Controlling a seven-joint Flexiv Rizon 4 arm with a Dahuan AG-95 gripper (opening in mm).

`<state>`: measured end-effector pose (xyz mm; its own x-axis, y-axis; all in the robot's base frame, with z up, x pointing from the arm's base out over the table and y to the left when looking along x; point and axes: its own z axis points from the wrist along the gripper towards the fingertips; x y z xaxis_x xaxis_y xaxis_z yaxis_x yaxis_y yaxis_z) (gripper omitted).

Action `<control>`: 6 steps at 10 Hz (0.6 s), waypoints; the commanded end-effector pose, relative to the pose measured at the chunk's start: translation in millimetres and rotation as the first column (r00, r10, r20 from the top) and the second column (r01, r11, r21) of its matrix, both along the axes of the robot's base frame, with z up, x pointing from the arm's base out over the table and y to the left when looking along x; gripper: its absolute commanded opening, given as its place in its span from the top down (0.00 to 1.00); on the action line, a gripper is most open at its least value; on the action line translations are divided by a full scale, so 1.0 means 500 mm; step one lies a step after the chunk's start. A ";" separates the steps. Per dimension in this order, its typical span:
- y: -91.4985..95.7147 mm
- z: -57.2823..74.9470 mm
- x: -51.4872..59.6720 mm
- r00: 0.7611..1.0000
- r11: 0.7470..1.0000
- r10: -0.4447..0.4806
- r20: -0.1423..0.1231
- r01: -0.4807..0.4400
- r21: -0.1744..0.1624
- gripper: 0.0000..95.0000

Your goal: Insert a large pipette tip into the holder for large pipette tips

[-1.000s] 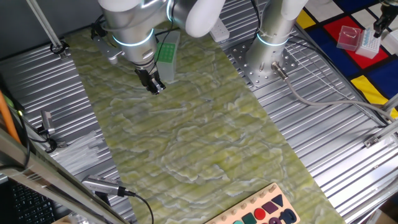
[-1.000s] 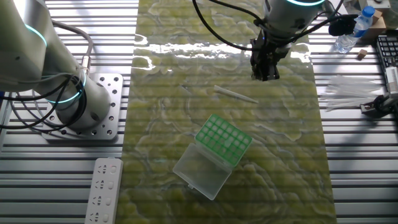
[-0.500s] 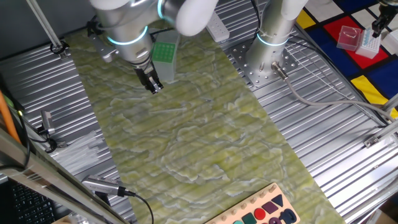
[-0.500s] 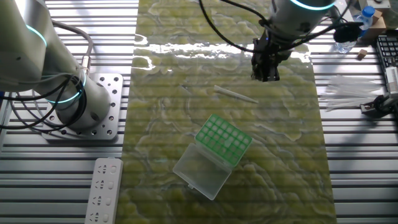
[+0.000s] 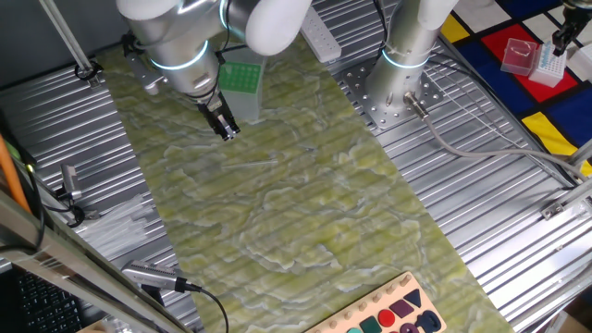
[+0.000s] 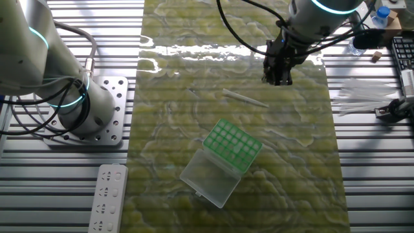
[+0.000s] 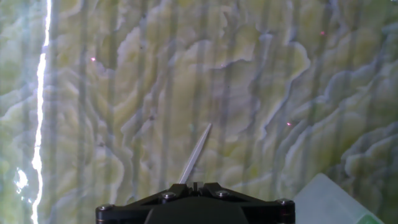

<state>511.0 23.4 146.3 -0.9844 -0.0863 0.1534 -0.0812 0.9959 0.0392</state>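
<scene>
The large pipette tip (image 6: 244, 98) lies flat on the green marbled mat, a thin clear sliver; in the hand view the tip (image 7: 196, 151) runs up and right from just ahead of the jaws. My gripper (image 6: 277, 79) hangs above the mat just right of and beyond the tip, jaws pressed together with nothing in them. In one fixed view the gripper (image 5: 225, 130) points down beside the holder (image 5: 242, 78), which the arm partly hides. The holder (image 6: 233, 144), green gridded top, stands near the mat's middle with its clear lid (image 6: 208, 177) folded open.
A second arm's base (image 6: 90, 110) and a white power strip (image 6: 108, 197) sit left of the mat. A pile of clear tips (image 6: 362, 97) lies on the right. A red box (image 5: 519, 54) and blue-and-white box (image 5: 549, 61) stand far off. A shape board (image 5: 388, 319) lies at the mat's end.
The arm's upper body has swung a little sideways, while the shut fingertips stay almost over the same spot. The tip and holder have not moved.
</scene>
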 end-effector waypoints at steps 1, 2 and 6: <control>0.000 0.000 0.001 0.997 0.997 -0.080 -0.013 0.080 0.008 1.00; 0.000 0.000 0.001 0.996 0.996 -0.090 -0.015 0.090 0.003 1.00; 0.037 -0.048 -0.051 0.990 0.990 -0.139 0.008 0.139 -0.006 0.80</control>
<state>482.8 40.8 122.0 -0.9893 0.0516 0.1362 0.0560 0.9980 0.0291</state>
